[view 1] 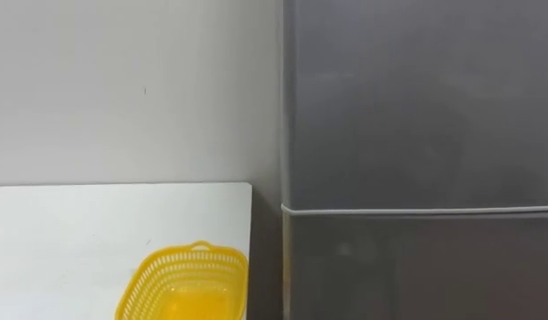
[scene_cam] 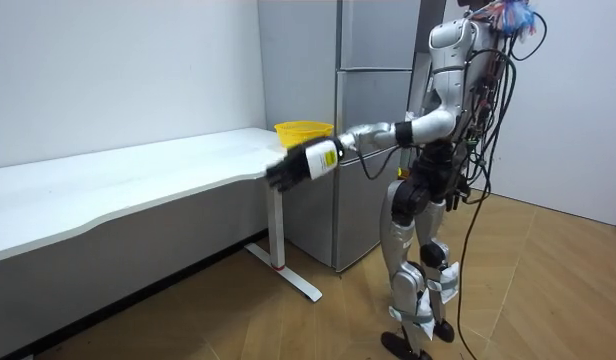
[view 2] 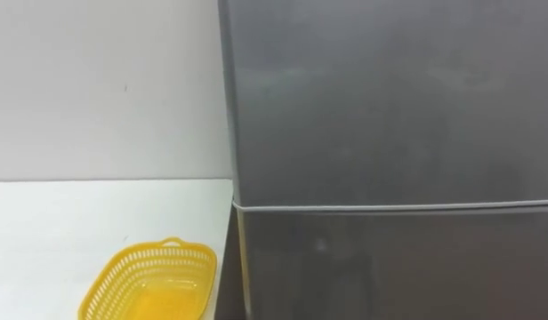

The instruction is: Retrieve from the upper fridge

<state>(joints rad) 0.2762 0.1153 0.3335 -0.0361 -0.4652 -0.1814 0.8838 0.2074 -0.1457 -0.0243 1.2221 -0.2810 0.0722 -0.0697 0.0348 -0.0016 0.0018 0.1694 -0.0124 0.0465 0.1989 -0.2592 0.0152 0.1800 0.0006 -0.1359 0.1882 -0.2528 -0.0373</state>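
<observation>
Standing: the robot is upright on the wooden floor (scene_cam: 238, 310), squarely before the fridge (scene_cam: 373, 120), which sits at its 12 o'clock.
Fridge: a tall grey cabinet, running from 12 round to 5 o'clock in the eye views.
Upper door (view 1: 416, 98): closed flush, so whatever sits in the top compartment is hidden behind it (nothing of the inside can be seen from where I stand).
Lower door (view 1: 416, 267): also closed, parted from the upper one by a thin pale seam running straight across.
Left hand (scene_cam: 288, 168): stretched out from a bent elbow, forward and slightly to the robot's left, dark against the end of the white table (scene_cam: 138, 180); I cannot tell how its fingers are set, nor whether it touches the tabletop.
Table: long and white, against the pale wall (view 1: 123, 89), its end just beside the fridge's side with a narrow dark gap between them.
Basket (view 1: 183, 284): yellow plastic lattice, resting on the table near the corner closest to the fridge, at about 7 o'clock in the eye views; a small loop handle on its rim points toward the wall.
Wall: plain and light, filling 9 to 12 o'clock above the tabletop.
</observation>
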